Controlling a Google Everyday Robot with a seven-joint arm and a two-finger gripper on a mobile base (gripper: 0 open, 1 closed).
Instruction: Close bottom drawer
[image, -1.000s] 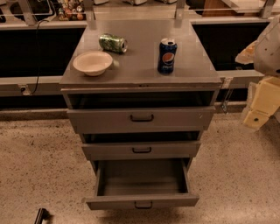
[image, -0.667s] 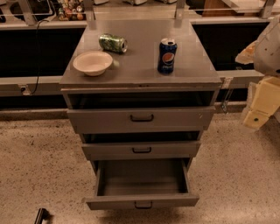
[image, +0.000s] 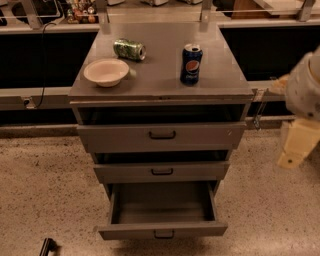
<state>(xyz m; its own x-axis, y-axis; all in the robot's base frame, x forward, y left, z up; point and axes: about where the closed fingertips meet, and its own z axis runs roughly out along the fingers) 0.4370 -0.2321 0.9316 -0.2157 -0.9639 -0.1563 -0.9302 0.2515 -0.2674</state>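
The bottom drawer (image: 162, 230) of the grey metal cabinet (image: 160, 87) is pulled far out toward me. Its slim front panel carries a small dark handle (image: 164, 234), and its inside looks empty. The middle drawer (image: 161, 171) and the top drawer (image: 161, 136) stand out a little, with dark gaps above them. My gripper (image: 294, 146) hangs at the right edge of the view, to the right of the cabinet at about the top drawer's height. It is well apart from the bottom drawer and holds nothing that I can see.
On the cabinet top are a white bowl (image: 106, 71), a green can lying on its side (image: 129, 49) and an upright blue Pepsi can (image: 191, 63). Speckled floor lies around the cabinet. A small dark object (image: 47, 246) is on the floor at the lower left.
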